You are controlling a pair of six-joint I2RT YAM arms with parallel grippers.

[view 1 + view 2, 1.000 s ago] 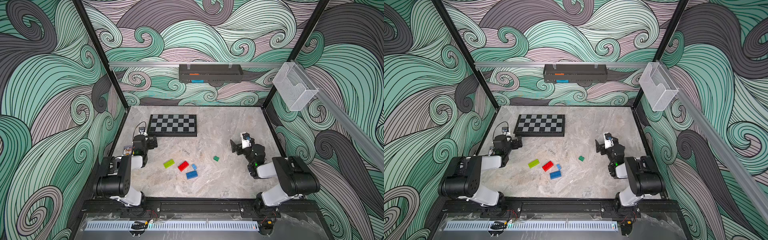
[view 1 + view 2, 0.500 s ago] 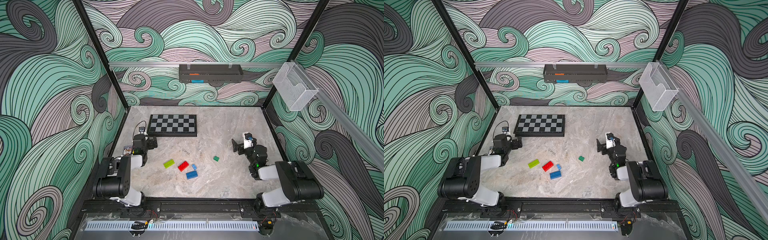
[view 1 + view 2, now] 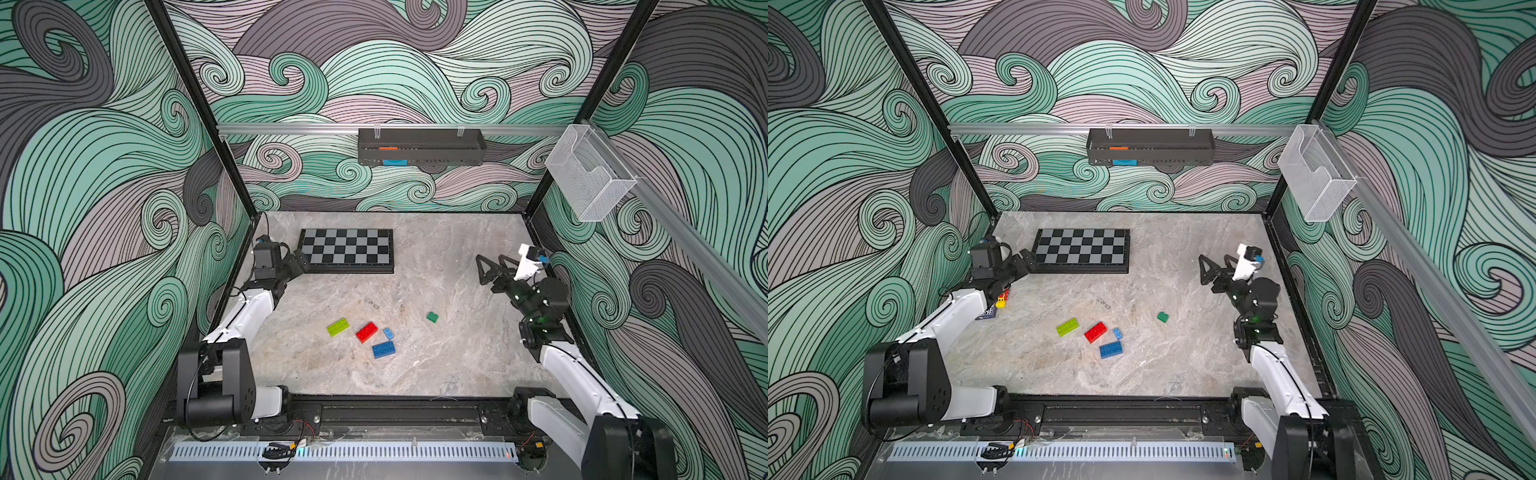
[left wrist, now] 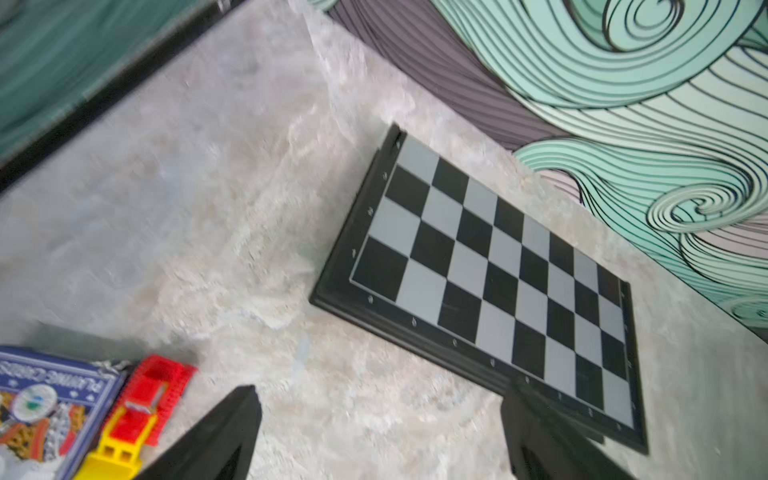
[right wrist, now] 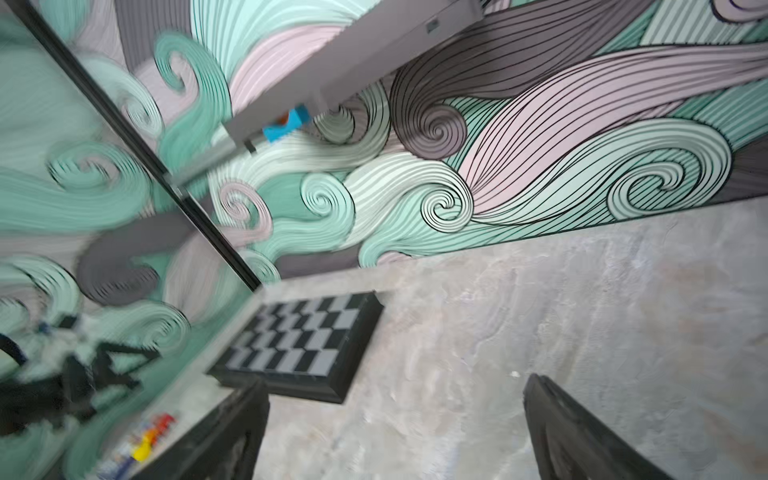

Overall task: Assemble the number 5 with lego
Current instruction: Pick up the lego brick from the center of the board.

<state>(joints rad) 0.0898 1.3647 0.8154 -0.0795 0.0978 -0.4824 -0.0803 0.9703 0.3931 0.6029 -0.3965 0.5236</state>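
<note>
Loose lego lies on the marble floor in both top views: a lime-green brick (image 3: 337,327), a red brick (image 3: 366,332), a tiny light-blue brick (image 3: 388,332) and a dark-blue brick (image 3: 383,350) in a cluster. A tiny dark-green brick (image 3: 432,317) sits apart to their right. None are joined, and the number 5 is out of view. My left gripper (image 3: 297,264) (image 4: 380,399) hovers open at the chessboard's near-left corner. At the right, far from the bricks, my right gripper (image 3: 490,266) (image 5: 395,395) stands open and empty. Neither wrist view shows any of these loose bricks.
A black-and-grey chessboard (image 3: 347,251) lies at the back left. A card box (image 3: 988,312) and a red-and-yellow toy (image 3: 1003,298) sit beside the left arm. A black rack (image 3: 419,145) hangs on the back wall. A clear bin (image 3: 590,178) hangs on the right rail.
My right gripper has lifted and moved a little toward the back as its arm stretched out. The left gripper has risen too, and the bricks have stayed put.
</note>
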